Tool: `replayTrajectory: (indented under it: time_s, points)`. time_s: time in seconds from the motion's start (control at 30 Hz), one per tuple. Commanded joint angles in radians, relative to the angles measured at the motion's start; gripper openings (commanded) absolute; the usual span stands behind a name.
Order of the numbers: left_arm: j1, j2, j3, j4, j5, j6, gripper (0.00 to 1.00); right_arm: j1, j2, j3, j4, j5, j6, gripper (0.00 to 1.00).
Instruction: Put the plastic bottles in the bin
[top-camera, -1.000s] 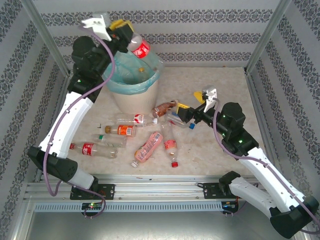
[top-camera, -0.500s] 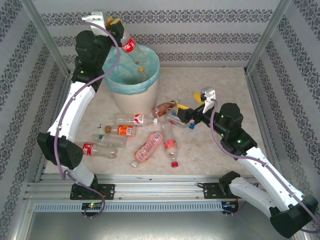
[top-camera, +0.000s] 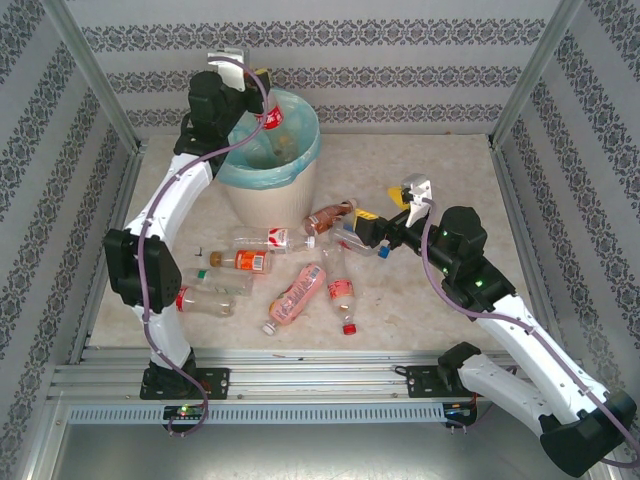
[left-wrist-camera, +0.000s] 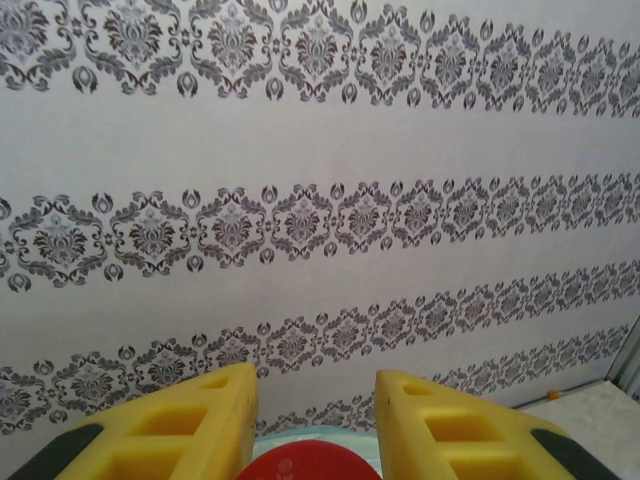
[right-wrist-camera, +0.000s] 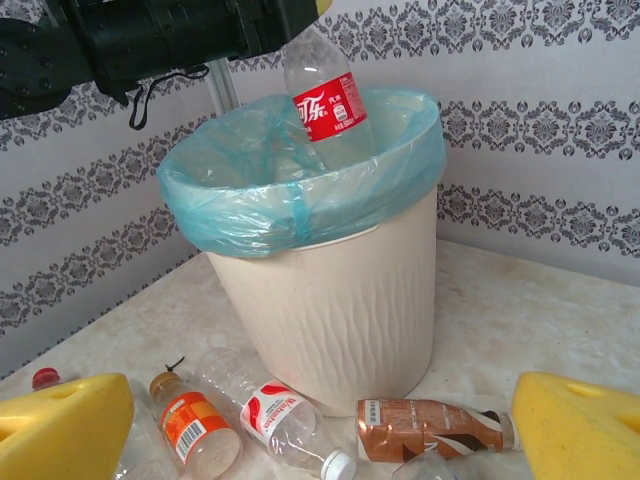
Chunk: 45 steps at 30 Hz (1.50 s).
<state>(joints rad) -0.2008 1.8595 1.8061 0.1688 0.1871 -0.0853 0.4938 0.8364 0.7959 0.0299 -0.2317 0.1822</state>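
Top external view: my left end effector (top-camera: 258, 82) is clamped on the neck of a clear cola bottle (top-camera: 271, 117) with a red label. The bottle hangs over the bin (top-camera: 300, 160) at the far left of the table (top-camera: 440, 170). From my right wrist, its lower end (right-wrist-camera: 325, 100) dips behind the blue-green bag folded over the ribbed cream wall of the bin (right-wrist-camera: 340, 300). My right end effector (top-camera: 372, 232) has its yellow fingers wide apart, well above the table, right of the loose bottles. Those lie near the bin's foot: a brown-labelled bottle (top-camera: 328, 217), a white-capped bottle (top-camera: 265, 239) and an orange-labelled bottle (top-camera: 243, 261). Nearer to me lie a crumpled pink bottle (top-camera: 297, 295) and a red-capped bottle (top-camera: 343, 295).
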Motion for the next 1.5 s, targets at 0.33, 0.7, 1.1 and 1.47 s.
replayTrajectory:
  time_s: [0.33,0.7,1.1,1.47]
  points:
    - [0.011,0.106,0.021,0.015,-0.002,0.136,0.04,0.009,0.040,0.031,0.007,-0.010,-0.019,0.97]
    - [0.011,0.158,-0.002,-0.015,-0.058,0.172,0.08,0.011,0.050,0.026,-0.011,-0.011,-0.018,0.97]
    - [0.027,0.169,-0.112,0.021,-0.114,0.174,0.08,0.015,0.059,0.022,-0.007,-0.008,-0.014,0.97]
    - [0.029,0.176,-0.132,0.015,-0.117,0.202,0.21,0.015,0.101,0.047,0.010,-0.024,-0.013,0.97]
